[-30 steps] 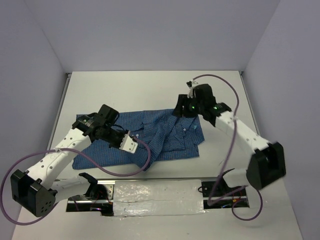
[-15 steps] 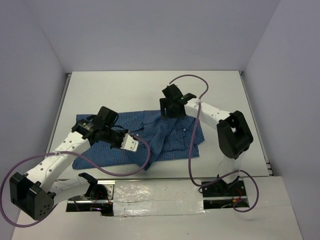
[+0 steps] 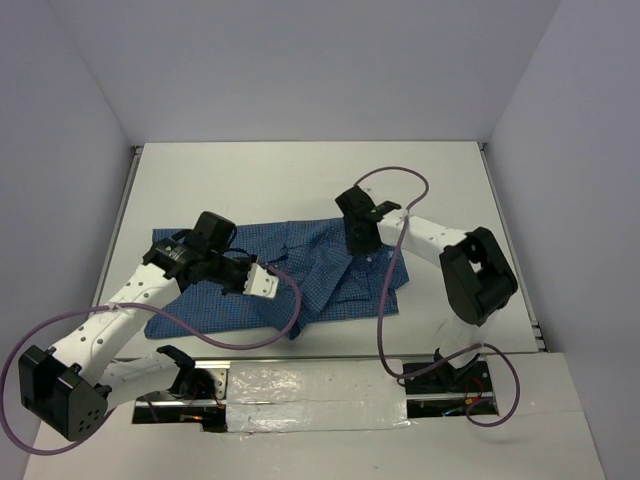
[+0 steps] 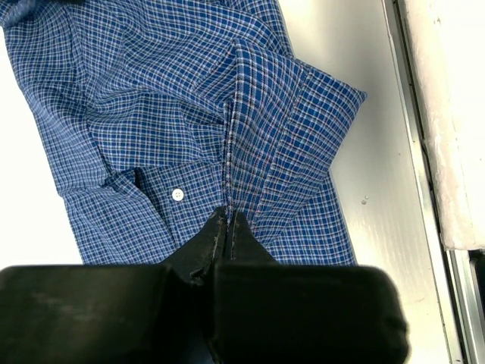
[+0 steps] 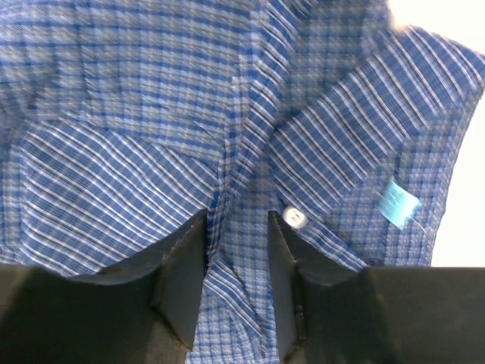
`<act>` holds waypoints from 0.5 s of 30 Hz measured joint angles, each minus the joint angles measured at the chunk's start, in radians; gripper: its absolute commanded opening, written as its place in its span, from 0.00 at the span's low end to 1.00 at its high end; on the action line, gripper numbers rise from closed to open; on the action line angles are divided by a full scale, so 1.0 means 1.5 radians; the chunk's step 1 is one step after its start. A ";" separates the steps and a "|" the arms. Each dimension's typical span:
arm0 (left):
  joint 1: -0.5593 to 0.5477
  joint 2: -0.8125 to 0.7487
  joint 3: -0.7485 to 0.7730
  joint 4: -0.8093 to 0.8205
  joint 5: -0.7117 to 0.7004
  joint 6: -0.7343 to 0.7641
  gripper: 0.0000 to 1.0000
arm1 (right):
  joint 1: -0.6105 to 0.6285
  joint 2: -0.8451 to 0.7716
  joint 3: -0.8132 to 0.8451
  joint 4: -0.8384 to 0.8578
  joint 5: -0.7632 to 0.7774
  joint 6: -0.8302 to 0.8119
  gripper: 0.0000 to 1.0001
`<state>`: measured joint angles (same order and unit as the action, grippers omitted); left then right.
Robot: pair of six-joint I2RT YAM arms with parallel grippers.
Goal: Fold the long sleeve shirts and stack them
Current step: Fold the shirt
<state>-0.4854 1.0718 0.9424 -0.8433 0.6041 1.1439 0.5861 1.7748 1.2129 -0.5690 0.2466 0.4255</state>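
Note:
The blue checked long sleeve shirt [image 3: 330,275] lies crumpled on the white table [image 3: 300,180]. My left gripper [image 3: 265,285] is shut on a raised seam fold of the shirt [image 4: 227,144], its tips [image 4: 227,216] pinched on the cloth near a white button [image 4: 177,195] and a cuff [image 4: 326,114]. My right gripper [image 3: 358,238] is down on the shirt's upper part. In the right wrist view it [image 5: 237,220] is open, with a ridge of checked cloth [image 5: 235,152] between its fingers [image 5: 186,250]. A white button [image 5: 294,218] and a light blue label [image 5: 398,203] lie beside it.
A metal rail [image 3: 310,380] runs along the table's near edge and also shows in the left wrist view [image 4: 424,152]. Purple cables [image 3: 385,300] loop over the shirt's right side and front. Grey walls close in the back and both sides.
My right arm has come down onto the shirt's upper middle. My left gripper has stayed on its fold, barely moving.

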 measured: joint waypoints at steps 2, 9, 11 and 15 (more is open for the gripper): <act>0.000 0.000 0.001 0.000 0.001 -0.004 0.00 | -0.009 -0.030 -0.035 0.007 -0.001 0.006 0.39; 0.000 0.000 0.023 0.002 0.017 -0.022 0.00 | -0.088 -0.150 -0.172 0.068 -0.067 0.043 0.35; 0.000 0.000 0.024 0.003 0.020 -0.023 0.00 | -0.116 -0.185 -0.206 0.099 -0.101 0.049 0.38; 0.000 0.000 0.024 0.003 0.021 -0.026 0.00 | -0.174 -0.246 -0.267 0.192 -0.207 0.053 0.47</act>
<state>-0.4854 1.0718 0.9779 -0.8391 0.6357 1.1053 0.3252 1.4059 0.8120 -0.2810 -0.0635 0.5045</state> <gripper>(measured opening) 0.033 0.452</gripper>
